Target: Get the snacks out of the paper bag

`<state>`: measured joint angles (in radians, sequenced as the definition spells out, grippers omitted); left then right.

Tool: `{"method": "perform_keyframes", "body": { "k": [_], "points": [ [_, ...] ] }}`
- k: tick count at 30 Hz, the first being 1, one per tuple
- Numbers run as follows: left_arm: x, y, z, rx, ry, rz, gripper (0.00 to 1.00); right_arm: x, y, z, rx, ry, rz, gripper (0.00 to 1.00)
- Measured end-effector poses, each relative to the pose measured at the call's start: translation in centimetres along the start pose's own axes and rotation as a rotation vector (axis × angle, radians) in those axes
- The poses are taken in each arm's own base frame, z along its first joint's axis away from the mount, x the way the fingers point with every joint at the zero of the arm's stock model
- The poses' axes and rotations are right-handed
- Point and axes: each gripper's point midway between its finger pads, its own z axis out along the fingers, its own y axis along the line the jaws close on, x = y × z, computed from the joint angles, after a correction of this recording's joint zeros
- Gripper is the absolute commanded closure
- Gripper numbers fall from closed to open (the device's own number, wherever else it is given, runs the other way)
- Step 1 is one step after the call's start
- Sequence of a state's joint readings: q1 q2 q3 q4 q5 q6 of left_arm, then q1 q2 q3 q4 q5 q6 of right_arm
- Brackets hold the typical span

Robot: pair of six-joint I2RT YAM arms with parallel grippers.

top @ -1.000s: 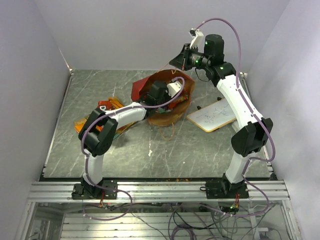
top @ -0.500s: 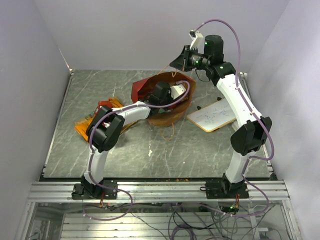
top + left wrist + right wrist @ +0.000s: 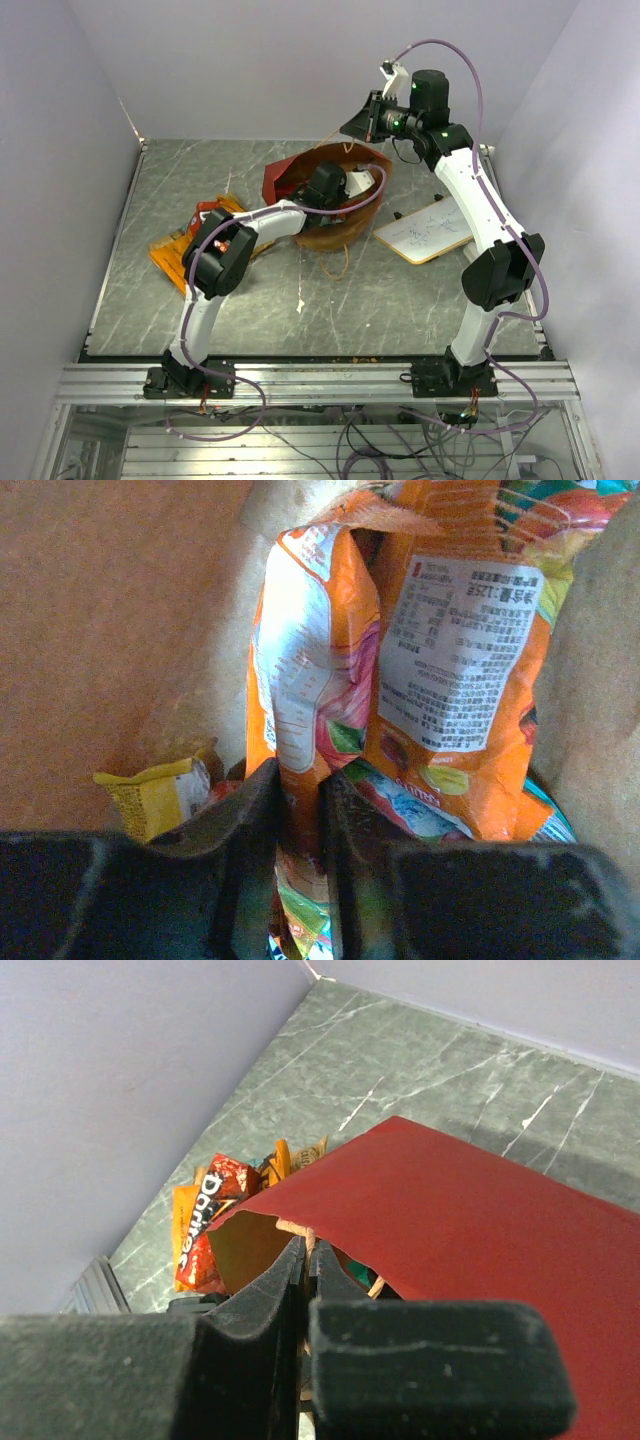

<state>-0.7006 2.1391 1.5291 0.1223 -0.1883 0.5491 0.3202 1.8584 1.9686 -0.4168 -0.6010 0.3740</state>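
Observation:
The paper bag (image 3: 335, 215), red outside and brown inside, lies on its side mid-table with its mouth held up. My left gripper (image 3: 298, 815) is inside it, closing on the lower edge of an orange snack packet (image 3: 300, 680). A second orange packet (image 3: 460, 670), a small yellow packet (image 3: 155, 795) and a teal-and-white packet (image 3: 425, 810) lie beside it. My right gripper (image 3: 306, 1252) is shut on the bag's twisted paper handle and holds it above the bag (image 3: 470, 1220). In the top view it is at the bag's far rim (image 3: 362, 124). A red Doritos bag (image 3: 205, 1220) lies outside.
Several red and orange packets (image 3: 190, 238) lie on the table left of the bag, under my left arm. A flat white wood-framed board (image 3: 425, 232) lies right of the bag. Grey walls close the table at the back and both sides.
My left arm has reached deeper into the bag, its elbow swinging up and toward the bag. The right arm and the held handle have stayed still.

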Motion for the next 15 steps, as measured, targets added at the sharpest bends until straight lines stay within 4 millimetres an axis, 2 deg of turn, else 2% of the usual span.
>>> {"method": "perform_keyframes", "body": {
  "k": [9,15],
  "points": [
    [-0.4,0.4,-0.2,0.009,0.004,-0.008,0.82,0.2,-0.1,0.1,0.001,0.005,0.011,1.00],
    [-1.0,1.1,-2.6,0.022,0.017,-0.040,0.83,0.3,-0.1,0.1,0.001,0.007,0.019,1.00]
  ]
}}
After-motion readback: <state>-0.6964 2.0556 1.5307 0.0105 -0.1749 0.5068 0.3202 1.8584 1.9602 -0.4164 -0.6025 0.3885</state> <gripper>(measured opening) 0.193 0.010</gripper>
